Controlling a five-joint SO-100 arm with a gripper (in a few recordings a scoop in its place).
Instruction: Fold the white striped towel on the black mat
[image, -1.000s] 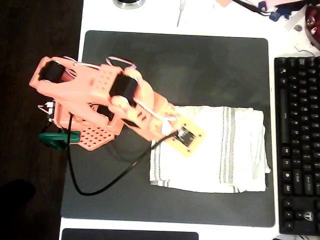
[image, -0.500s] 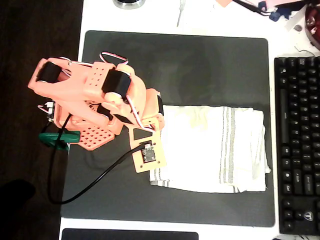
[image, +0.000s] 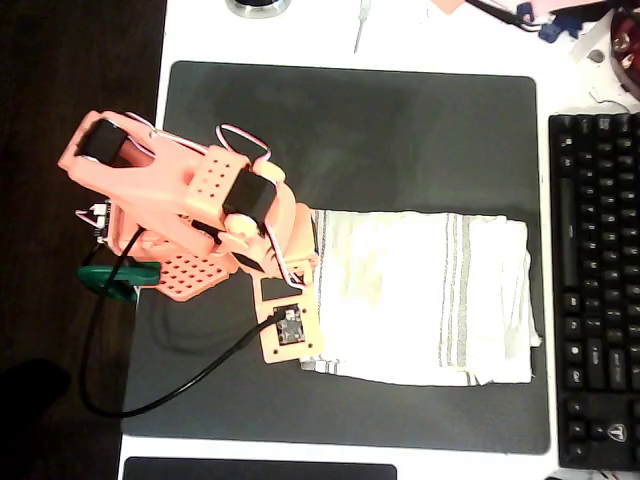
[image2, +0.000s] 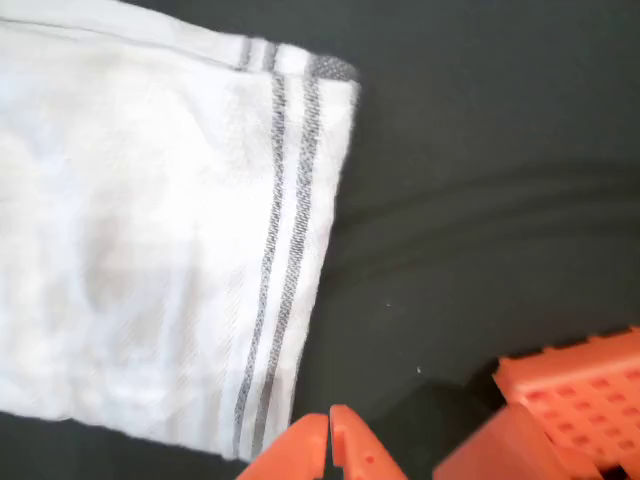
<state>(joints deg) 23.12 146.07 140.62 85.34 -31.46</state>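
While the white striped towel (image: 420, 297) lies flat as a rectangle on the right half of the black mat (image: 350, 130), we find no corner lifted and nothing held; its right edge reaches close to the mat's right border, beside the keyboard (image: 598, 290), and its left edge carries a pair of thin stripes, plain in the wrist view (image2: 285, 250); the orange arm (image: 190, 210) stands over the mat's left side with its wrist reaching the towel's left edge; the gripper (image2: 330, 440) shows at the bottom of the wrist view, above bare mat just off the towel's far left corner, its two fingertips pressed together with only a hairline between them and pinching nothing; we judge the towel to be already doubled, as layered edges show along its right side, though we cannot tell how many layers; we judge the step in hand to be an approach to the left edge for a further fold, or a withdrawal after one; a further fold would call for the fingers to part, descend on the striped corner, pinch it, and carry it across toward the keyboard side.
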